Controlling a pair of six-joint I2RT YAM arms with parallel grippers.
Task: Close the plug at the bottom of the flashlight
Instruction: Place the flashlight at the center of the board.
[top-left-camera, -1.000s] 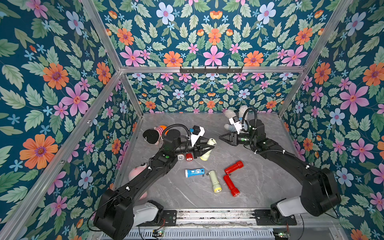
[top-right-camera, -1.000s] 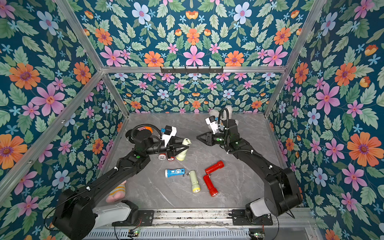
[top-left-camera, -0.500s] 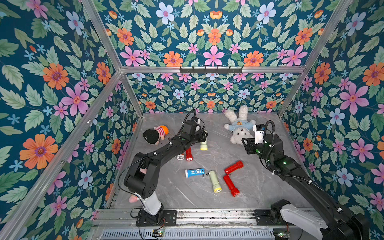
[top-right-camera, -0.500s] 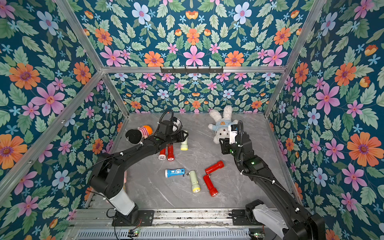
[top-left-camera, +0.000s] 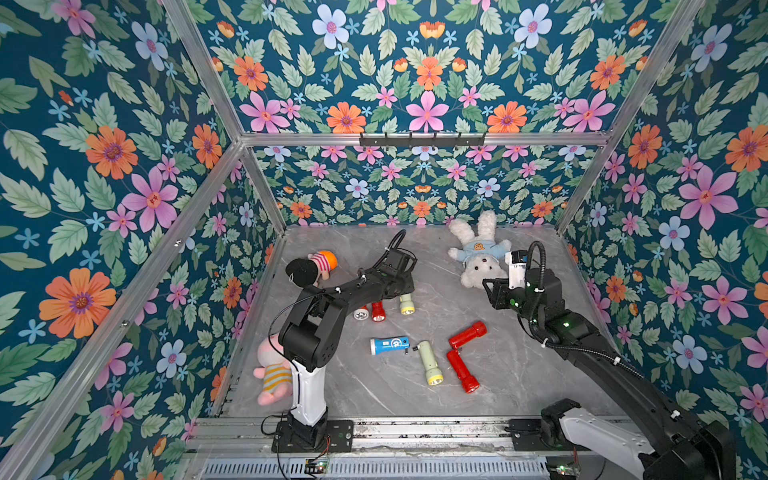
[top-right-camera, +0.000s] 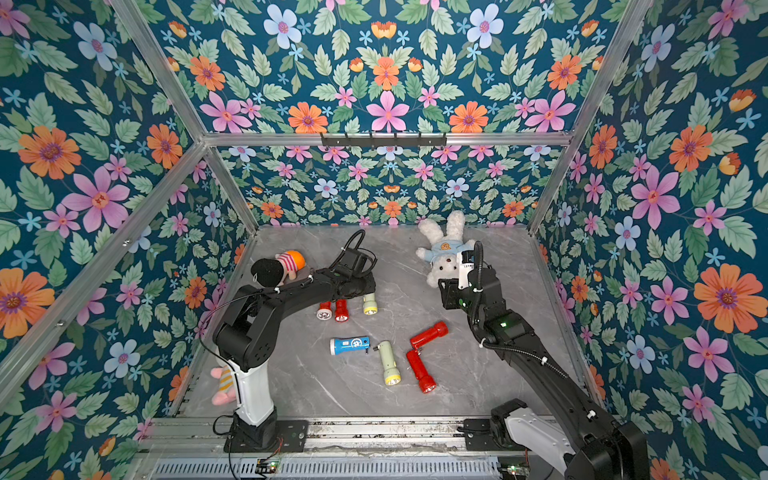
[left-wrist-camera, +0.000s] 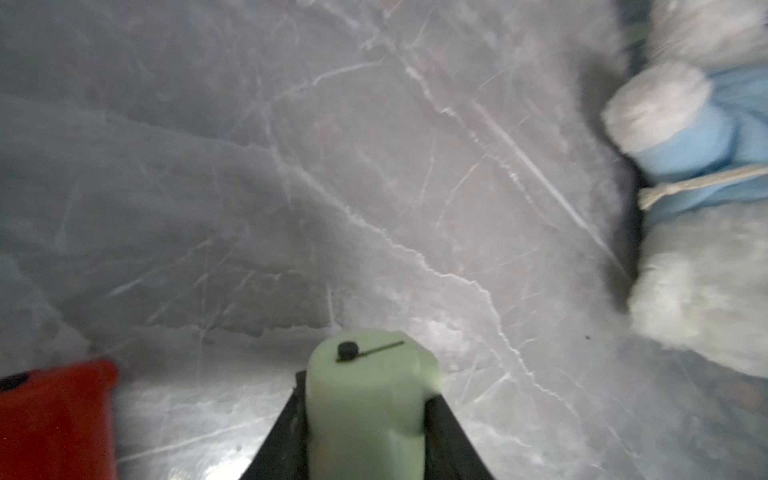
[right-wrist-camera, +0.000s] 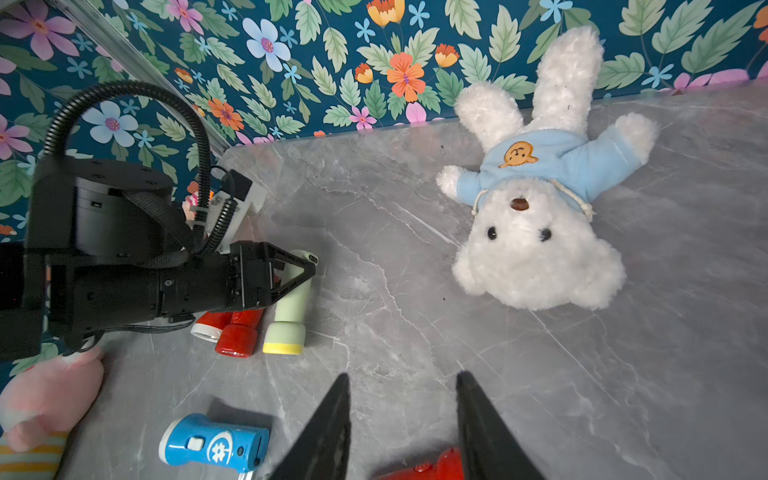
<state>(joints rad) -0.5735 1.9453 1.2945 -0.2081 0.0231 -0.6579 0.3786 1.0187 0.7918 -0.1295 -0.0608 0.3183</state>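
The pale green flashlight (right-wrist-camera: 291, 299) is a smooth, matte plastic cylinder that flares into a wider head capped with a yellow ring. Its butt end is flat, and in the left wrist view that face carries a small round black plug (left-wrist-camera: 347, 350) with a thin black strip running off it sideways; whether the plug is pushed home cannot be told. The flashlight lies along the glossy grey, white-veined, marble-look tabletop (right-wrist-camera: 540, 374), well apart from the white plush animal (right-wrist-camera: 536, 249), on the side of that toy that faces the left arm. Its long axis runs roughly alongside the toy's body: the butt is the end nearer the toy, and the yellow head points away from it. The left gripper (right-wrist-camera: 307, 266), black and angular with wedge-shaped fingers, is clamped across the flashlight's narrow barrel close to the butt. A glossy red flashlight (right-wrist-camera: 239, 334) lies just beside the green one, on the side farther from the toy, pointing the same way. The right gripper (right-wrist-camera: 402, 376) hangs near the toy's head, its two tapered black fingers spread apart and holding nothing. The toy is fluffy and long-piled, dressed in a pale blue shirt.
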